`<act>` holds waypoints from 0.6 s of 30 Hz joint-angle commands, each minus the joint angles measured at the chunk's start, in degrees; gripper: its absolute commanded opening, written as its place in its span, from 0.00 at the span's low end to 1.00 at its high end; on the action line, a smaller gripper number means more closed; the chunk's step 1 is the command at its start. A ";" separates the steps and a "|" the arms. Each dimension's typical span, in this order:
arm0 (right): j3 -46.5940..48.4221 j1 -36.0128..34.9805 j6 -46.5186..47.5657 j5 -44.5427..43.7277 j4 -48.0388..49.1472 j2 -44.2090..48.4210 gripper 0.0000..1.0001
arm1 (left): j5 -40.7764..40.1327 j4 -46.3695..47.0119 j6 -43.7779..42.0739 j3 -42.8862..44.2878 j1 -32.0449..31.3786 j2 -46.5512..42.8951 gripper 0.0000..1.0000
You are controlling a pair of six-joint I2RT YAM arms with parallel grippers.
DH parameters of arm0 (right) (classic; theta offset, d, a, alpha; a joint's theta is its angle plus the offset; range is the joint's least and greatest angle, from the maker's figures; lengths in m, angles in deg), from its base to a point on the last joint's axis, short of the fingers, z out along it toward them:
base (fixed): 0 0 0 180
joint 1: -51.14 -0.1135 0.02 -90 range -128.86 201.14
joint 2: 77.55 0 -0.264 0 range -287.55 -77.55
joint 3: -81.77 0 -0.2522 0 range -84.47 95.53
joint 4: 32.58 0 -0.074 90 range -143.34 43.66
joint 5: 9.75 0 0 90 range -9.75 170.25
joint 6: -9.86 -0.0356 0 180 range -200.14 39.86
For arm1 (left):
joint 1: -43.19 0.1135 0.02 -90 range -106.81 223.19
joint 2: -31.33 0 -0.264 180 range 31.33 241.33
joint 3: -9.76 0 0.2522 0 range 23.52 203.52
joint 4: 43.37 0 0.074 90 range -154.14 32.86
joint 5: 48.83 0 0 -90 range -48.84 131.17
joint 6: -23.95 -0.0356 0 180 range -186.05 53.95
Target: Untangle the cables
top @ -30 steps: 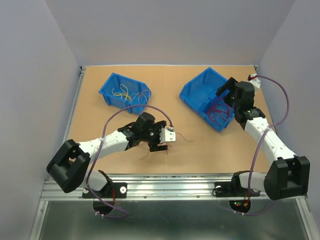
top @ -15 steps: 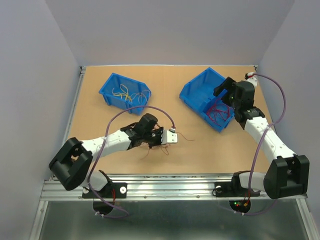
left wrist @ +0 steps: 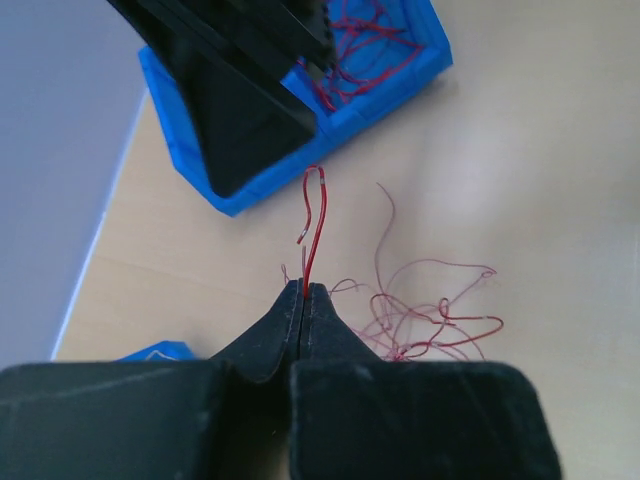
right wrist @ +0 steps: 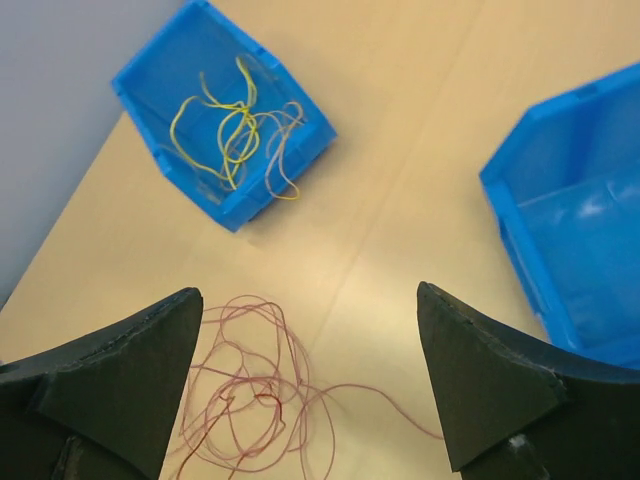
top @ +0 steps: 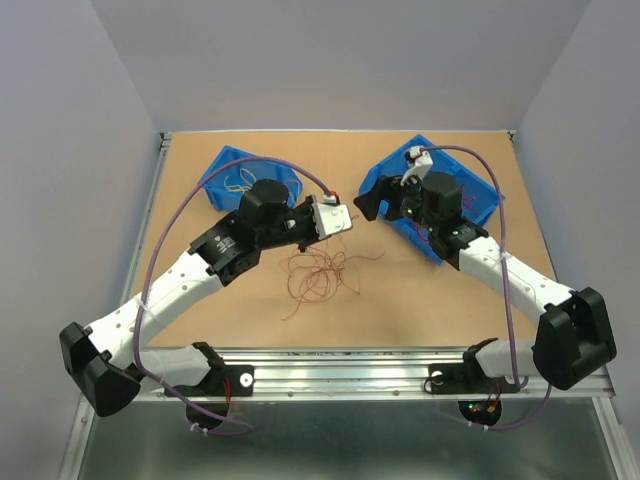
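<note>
A loose tangle of thin dark red cables (top: pixel 320 275) lies on the table between the arms; it also shows in the left wrist view (left wrist: pixel 430 320) and the right wrist view (right wrist: pixel 250 390). My left gripper (top: pixel 345 222) hangs above the tangle. Its jaws (left wrist: pixel 305 292) are shut on one red cable (left wrist: pixel 316 215), which sticks up from the tips in a hook. My right gripper (top: pixel 372 205) faces the left one, open (right wrist: pixel 308 295), with nothing between its fingers. Yellow cables (right wrist: pixel 225 130) lie in the left blue bin (top: pixel 222 172). More red cables (left wrist: pixel 370 40) lie in the right blue bin (top: pixel 482 198).
The right arm covers much of the right blue bin. In the left wrist view the right gripper's black body (left wrist: pixel 230 90) hangs just beyond the held cable's tip. Grey walls close the table on three sides, and a metal rail (top: pixel 340 365) runs along the near edge.
My left gripper shut on a red cable and rose from the table toward the back, uncovering the tangle. My right arm swung left from over its bin toward the centre.
</note>
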State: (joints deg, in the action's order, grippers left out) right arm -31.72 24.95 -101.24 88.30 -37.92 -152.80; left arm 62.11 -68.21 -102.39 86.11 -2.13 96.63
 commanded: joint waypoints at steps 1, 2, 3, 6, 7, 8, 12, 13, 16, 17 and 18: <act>-2.92 -2.19 4.40 9.08 10.20 0.45 0.92 | -2.66 -9.31 2.85 10.70 -0.47 0.53 0.00; -2.74 -3.24 4.66 9.52 10.64 0.19 0.91 | -3.71 -9.84 3.29 11.93 -0.56 0.45 0.00; -2.65 -3.60 4.84 9.96 10.73 -0.25 0.91 | -4.33 -9.85 3.73 12.99 -0.47 -0.08 0.00; -2.39 -4.83 5.54 12.15 11.70 -1.83 0.91 | -6.09 -10.11 5.31 17.38 -0.56 -0.70 0.00; -2.22 -5.26 5.89 13.64 11.79 -2.88 0.91 | -6.53 -10.11 5.66 20.18 -0.56 -0.70 0.00; -1.95 -5.62 6.25 14.61 11.88 -3.33 0.91 | -7.41 -10.29 5.92 21.68 -0.65 -0.70 0.00; -0.11 -9.92 10.01 15.86 10.74 -5.44 0.91 | -10.22 -12.04 7.85 32.30 -0.56 1.23 0.00; 0.33 -10.71 10.72 14.89 9.95 -5.79 0.91 | -11.10 -12.04 8.38 33.90 -0.65 1.50 0.00; 0.42 -12.04 11.79 12.96 8.80 -5.88 0.91 | -13.65 -11.96 9.88 37.78 -0.65 2.29 0.00; 0.34 -12.04 11.79 12.95 8.80 -5.71 0.91 | -13.74 -11.78 10.40 38.13 -0.65 2.20 0.00; 0.16 -12.04 11.87 13.04 8.97 -5.36 0.91 | -13.48 -11.61 10.67 38.31 -0.56 2.12 0.00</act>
State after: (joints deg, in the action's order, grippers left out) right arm -33.53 13.36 -92.15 101.48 -30.92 -159.38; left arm 51.12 -80.40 -94.69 121.34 -2.48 98.75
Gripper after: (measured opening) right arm 0.917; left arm 0.026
